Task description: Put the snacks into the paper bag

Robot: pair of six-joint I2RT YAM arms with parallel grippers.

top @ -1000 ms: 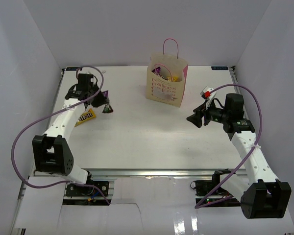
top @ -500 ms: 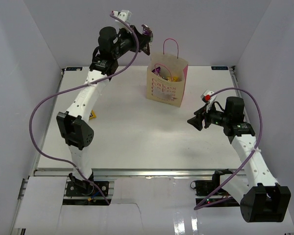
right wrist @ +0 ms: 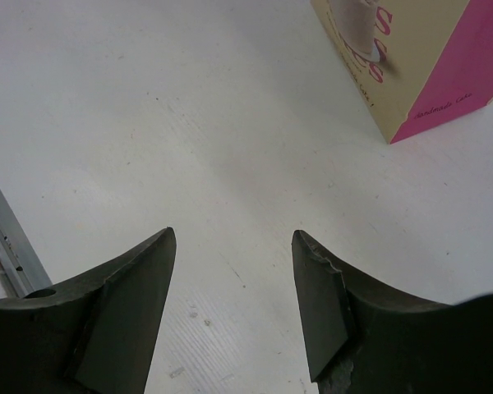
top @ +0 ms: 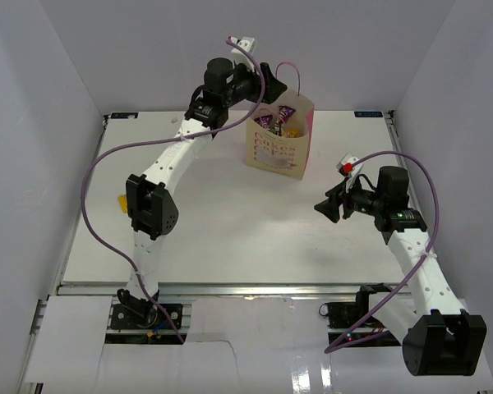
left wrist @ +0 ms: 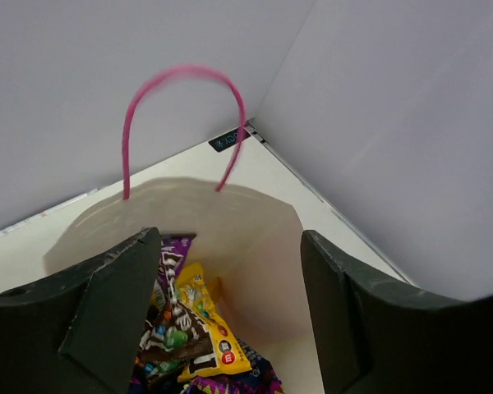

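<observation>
since the left arm [top: 177,152] is stretched way up over the back of the surface [top: 230,238], the left tool [top: 263,86] ends up right above the mouth of the paper bag [top: 278,152], pointing about level out over it. in the left wrist view its two fingers [left wrist: 107,312] are spread wide with nothing between them, so it's open and empty, and you look straight past them into the bag. the snacks [left wrist: 189,345] are piled at the bottom: a yellow packet [left wrist: 209,324], a brown packet [left wrist: 177,336] next to it and a purple wrapper [left wrist: 174,254] tucked behind. a pink loop handle [left wrist: 181,78] arches up on the far side of the bag, beyond the fingertips. the bag stands upright near the back middle of the surface, cream front with pink lettering facing the arms, pink side on the right. a stray yellow pack [top: 121,201] lies on the surface over at the left, half hidden behind the left arm's elbow, well apart from the bag and both tools. the right tool [top: 327,207] hovers over the surface to the right of the bag and nearer the arm bases, well apart from it, aimed left. its jaws are open too, nothing in them; the right wrist view shows only bare surface between them, with the bag's lower corner up in the top right.
</observation>
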